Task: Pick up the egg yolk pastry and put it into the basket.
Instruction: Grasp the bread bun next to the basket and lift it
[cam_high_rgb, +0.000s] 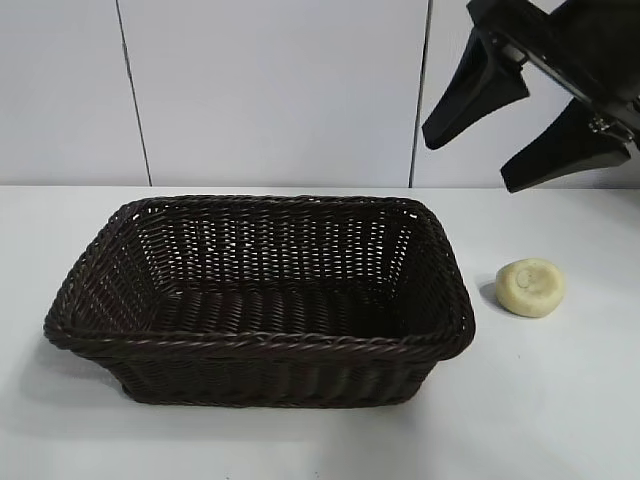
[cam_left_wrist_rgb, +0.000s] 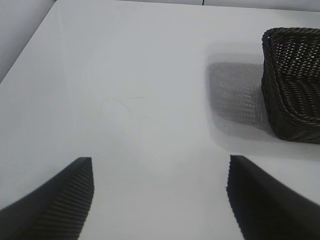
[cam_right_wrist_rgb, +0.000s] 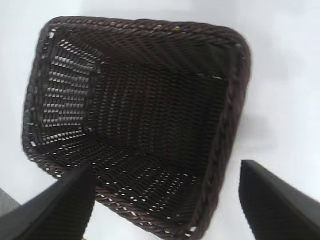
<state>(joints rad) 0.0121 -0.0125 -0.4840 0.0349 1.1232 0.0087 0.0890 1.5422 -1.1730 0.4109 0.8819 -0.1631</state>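
Resting on the white table (cam_high_rgb: 570, 400), well clear of its edges: egg yolk pastry (cam_high_rgb: 531, 287), round, pale yellow, dimpled, just beside the wicker basket (cam_high_rgb: 130, 330). My right hand (cam_high_rgb: 530, 135) hangs above the basket, fingers spread. My left hand (cam_left_wrist_rgb: 160, 200), spread, over bare table.

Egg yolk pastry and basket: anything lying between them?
Nothing: the exterior view shows only bare white table between the egg yolk pastry and the basket.

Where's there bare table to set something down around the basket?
Bare table lies left of the basket, in front of it, and at the right past the egg yolk pastry. The basket itself holds nothing. Tightest is the strip between basket and pastry, with the right claw hanging open above the basket.
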